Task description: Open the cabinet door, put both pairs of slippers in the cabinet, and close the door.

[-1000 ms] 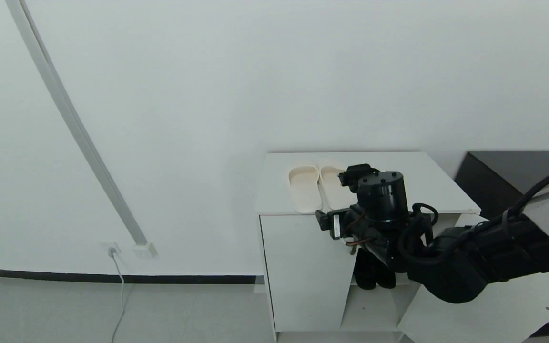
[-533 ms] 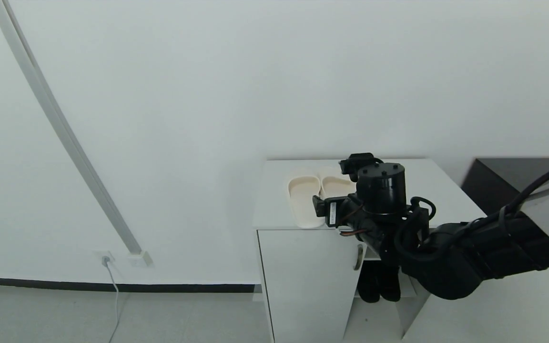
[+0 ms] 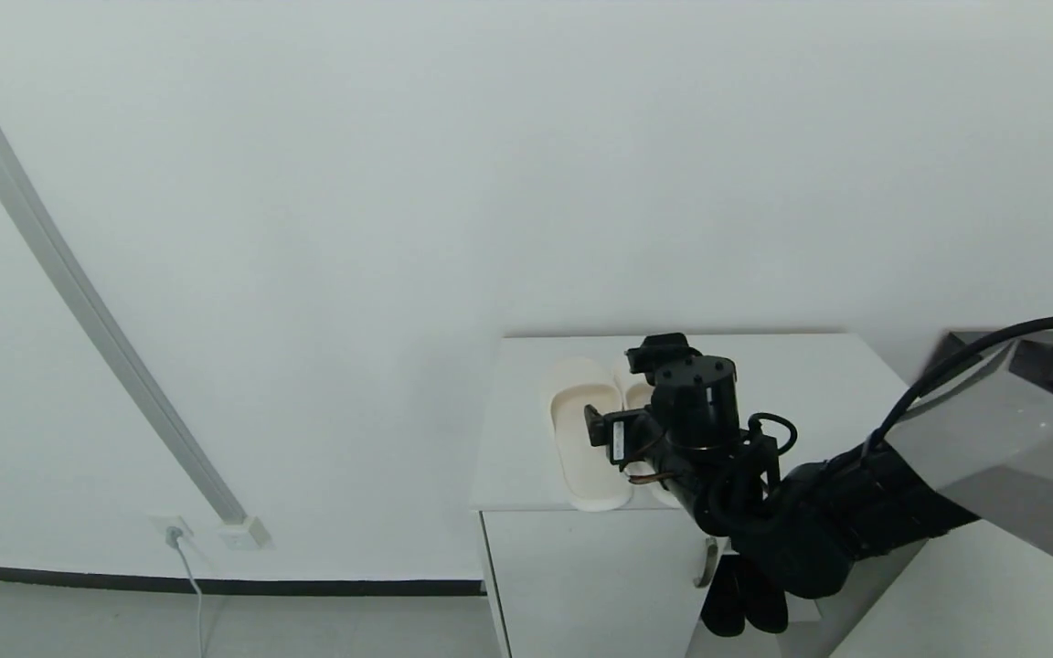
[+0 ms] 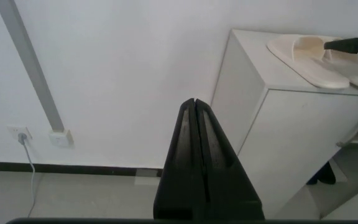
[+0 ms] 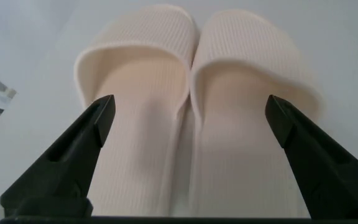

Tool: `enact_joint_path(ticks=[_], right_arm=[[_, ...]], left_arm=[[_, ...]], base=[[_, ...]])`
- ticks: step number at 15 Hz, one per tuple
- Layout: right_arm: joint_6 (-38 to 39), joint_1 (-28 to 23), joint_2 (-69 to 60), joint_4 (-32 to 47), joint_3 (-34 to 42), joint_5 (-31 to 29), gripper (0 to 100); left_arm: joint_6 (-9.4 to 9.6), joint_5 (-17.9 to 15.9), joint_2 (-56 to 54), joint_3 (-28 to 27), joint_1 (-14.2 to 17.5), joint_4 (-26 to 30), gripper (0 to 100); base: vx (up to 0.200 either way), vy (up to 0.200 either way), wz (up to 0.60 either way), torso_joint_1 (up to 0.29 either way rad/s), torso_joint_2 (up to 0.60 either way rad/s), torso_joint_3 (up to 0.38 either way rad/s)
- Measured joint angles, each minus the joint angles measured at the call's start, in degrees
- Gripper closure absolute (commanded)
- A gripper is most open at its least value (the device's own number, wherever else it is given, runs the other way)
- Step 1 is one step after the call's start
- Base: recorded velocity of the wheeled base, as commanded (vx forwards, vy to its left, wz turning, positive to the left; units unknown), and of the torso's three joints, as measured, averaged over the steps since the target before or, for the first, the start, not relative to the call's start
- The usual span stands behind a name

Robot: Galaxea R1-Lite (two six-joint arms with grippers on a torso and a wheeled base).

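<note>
Left gripper (image 4: 194, 104) is clenched shut, well apart from the cabinet (image 4: 291, 134); right gripper (image 5: 190, 106) is released, jaws spread narrower than the cream slippers (image 5: 185, 149); the pair lies side by side on the cabinet top (image 3: 792, 393), heels at its front edge, long axis toward the wall (image 3: 526, 183), toes farthest; in the head view bare top stretches right of them; black slippers (image 3: 732, 610) stand inside, bottom right.

Even, soft light; faint shadows
</note>
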Motion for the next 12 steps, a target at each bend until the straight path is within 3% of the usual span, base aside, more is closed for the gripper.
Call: enact_joint_path(ticks=[12], right_arm=[[-3.1,-3.5,11.1,0.6,-14.2,1.8,0]], left_arm=[[-0.22,0.2,0.0,0.0,0.0,0.0,100]], base=[[0.000,0.000,0.00,0.000,0.00,0.000]])
